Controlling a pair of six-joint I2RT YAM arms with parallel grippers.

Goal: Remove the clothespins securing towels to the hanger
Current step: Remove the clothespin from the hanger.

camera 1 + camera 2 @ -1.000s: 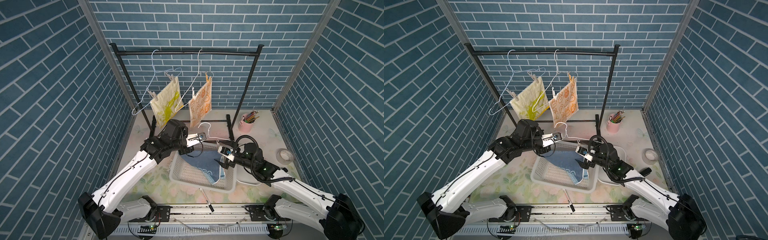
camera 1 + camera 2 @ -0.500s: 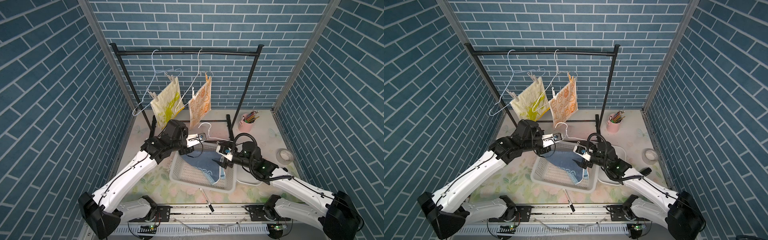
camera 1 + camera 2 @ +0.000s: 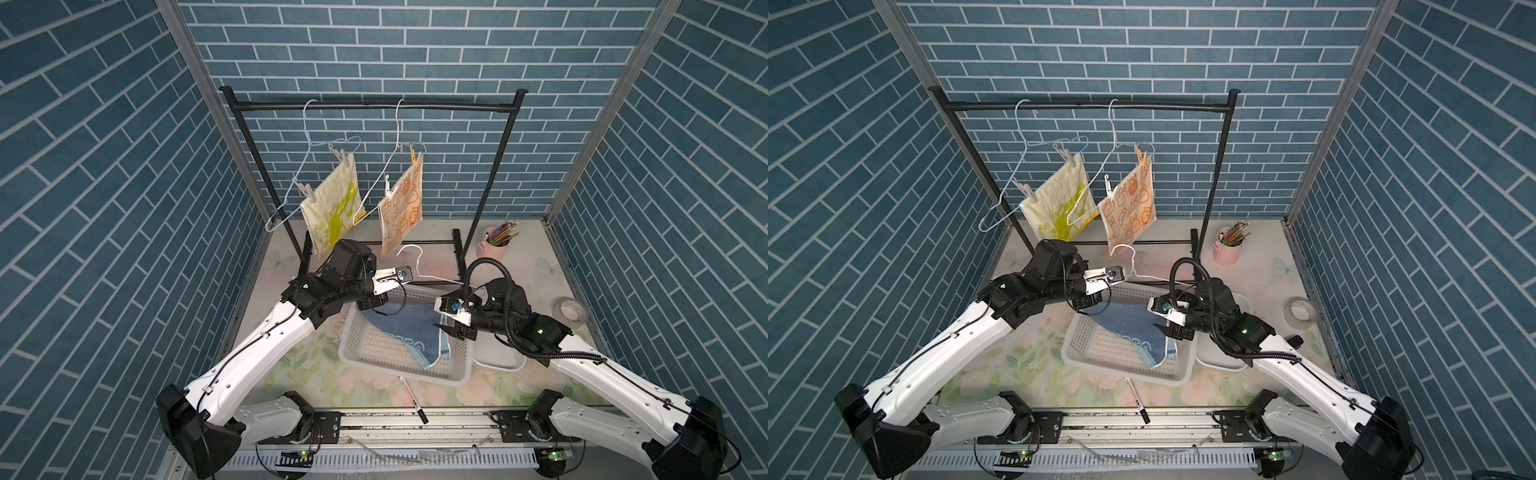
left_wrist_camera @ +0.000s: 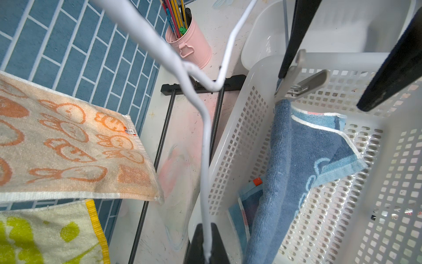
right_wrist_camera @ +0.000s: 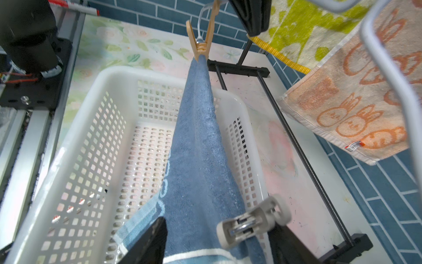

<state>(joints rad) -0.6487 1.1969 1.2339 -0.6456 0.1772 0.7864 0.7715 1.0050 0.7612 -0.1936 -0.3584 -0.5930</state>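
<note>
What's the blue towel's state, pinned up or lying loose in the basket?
Pinned. A tan clothespin and a grey clothespin each grip a corner of the blue towel, whose lower part sags into the basket.

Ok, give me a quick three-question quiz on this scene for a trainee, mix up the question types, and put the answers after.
1. True or false: the left hand is shut on the white hanger that the blue towel is clipped to.
2. How many towels hang from the black rail? A one, B two, C three.
3. Fill in the colour: the right hand has its open jaws either side of a ___ clothespin on the blue towel.
Key: 1 true. 2 B, the yellow towel and the orange towel. 3 grey.
</note>
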